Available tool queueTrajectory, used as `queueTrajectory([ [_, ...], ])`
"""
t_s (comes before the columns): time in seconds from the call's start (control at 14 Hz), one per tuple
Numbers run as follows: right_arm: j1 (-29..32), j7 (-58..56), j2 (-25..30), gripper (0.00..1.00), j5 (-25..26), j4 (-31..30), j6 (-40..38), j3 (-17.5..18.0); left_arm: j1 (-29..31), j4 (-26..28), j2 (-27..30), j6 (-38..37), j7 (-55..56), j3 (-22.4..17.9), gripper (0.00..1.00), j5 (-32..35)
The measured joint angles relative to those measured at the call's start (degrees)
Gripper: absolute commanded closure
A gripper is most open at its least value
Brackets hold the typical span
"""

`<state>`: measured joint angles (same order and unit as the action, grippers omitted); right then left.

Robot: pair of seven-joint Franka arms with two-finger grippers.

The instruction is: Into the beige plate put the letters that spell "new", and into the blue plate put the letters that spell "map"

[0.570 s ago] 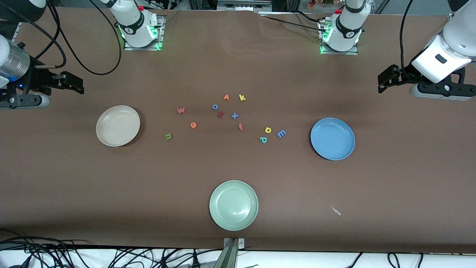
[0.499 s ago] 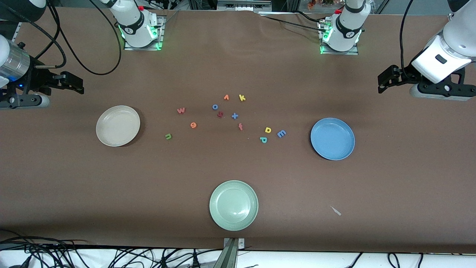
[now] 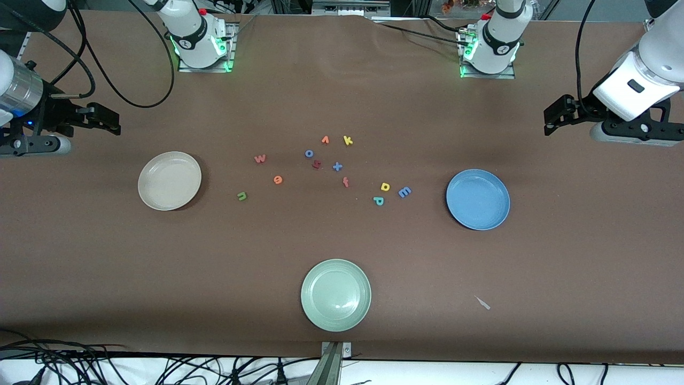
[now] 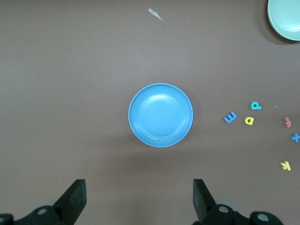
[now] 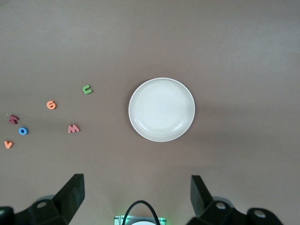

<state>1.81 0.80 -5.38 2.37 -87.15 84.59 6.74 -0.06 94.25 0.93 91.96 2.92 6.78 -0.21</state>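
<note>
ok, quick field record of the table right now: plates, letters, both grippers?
beige plate: round cream-beige plate, nothing in it, toward the right arm's end
blue plate: round light-blue plate, nothing in it, toward the left arm's end
new letters: green foam n, orange e, red-pink w, on table
map letters: blue m, yellow a, teal p, on table
left gripper: open, above table beside blue plate
right gripper: open, above table beside beige plate

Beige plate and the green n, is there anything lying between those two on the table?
No. In the front view only bare brown table separates the beige plate from the green n; the right wrist view agrees.
</note>
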Motion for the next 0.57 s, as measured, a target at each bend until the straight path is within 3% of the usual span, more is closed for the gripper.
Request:
queueTrajectory([
  [0.57,0.0,0.0,0.0,0.0,0.0,0.0,0.0,0.0,-0.01,-0.32,-0.39,-0.41,-0.03,0.06,0.0,0.0],
])
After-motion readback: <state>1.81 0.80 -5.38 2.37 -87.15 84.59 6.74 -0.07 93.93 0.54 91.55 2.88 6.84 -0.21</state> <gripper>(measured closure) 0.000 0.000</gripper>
